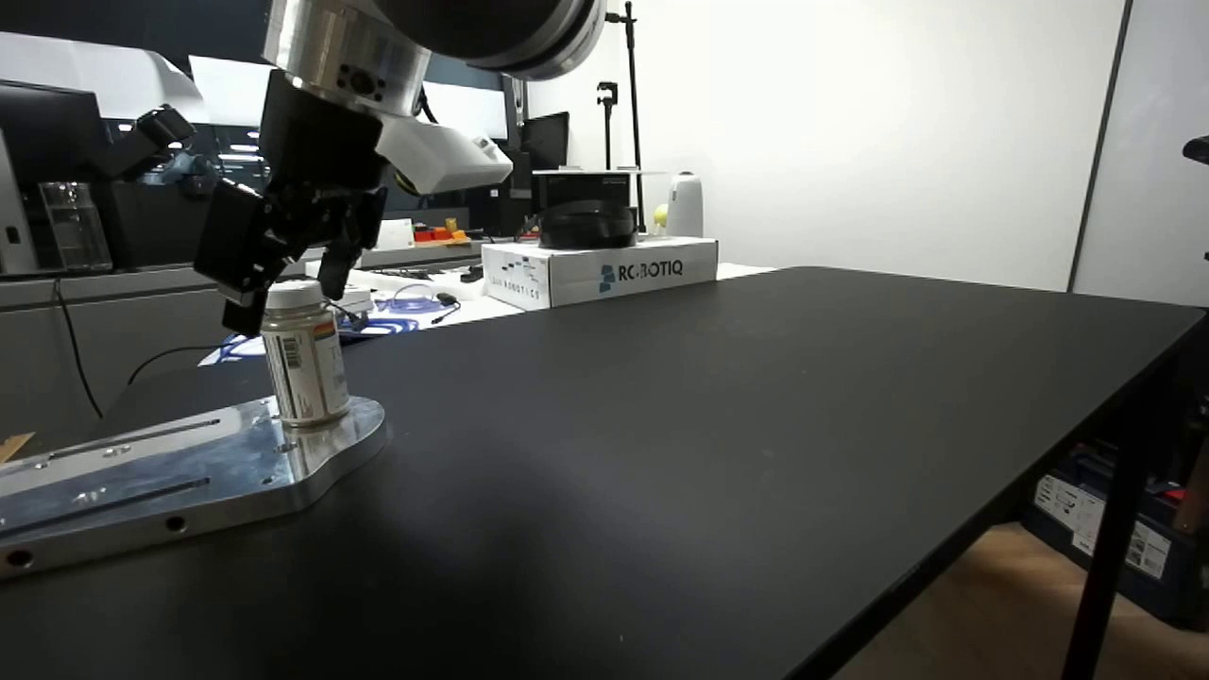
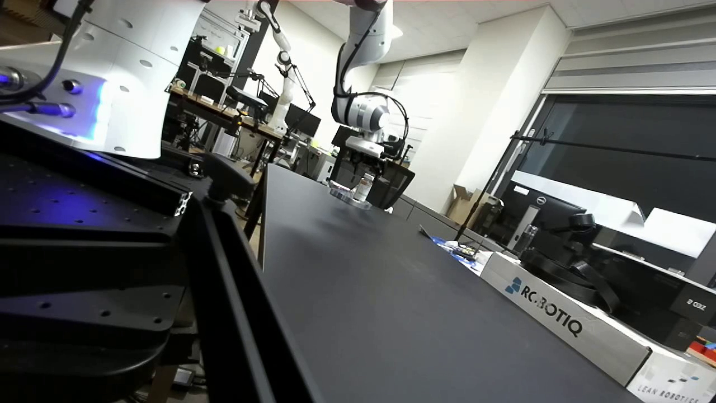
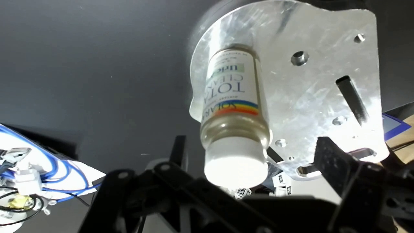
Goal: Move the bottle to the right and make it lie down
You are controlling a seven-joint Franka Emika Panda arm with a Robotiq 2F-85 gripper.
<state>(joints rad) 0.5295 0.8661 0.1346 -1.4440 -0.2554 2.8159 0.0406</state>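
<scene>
We see the bottle (image 3: pixel 231 94) upright on the rounded end of the plate (image 3: pixel 317 87), on the worktop (image 1: pixel 708 425); our gripper (image 1: pixel 288 298) stands wide, jaws on either side of the cap (image 3: pixel 236 161).

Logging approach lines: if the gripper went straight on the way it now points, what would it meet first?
Most likely the bottle, whose white cap appears between the jaws of the open gripper in the wrist view. Depth is unclear; the jaws may pass around it toward the metal plate beneath.
</scene>
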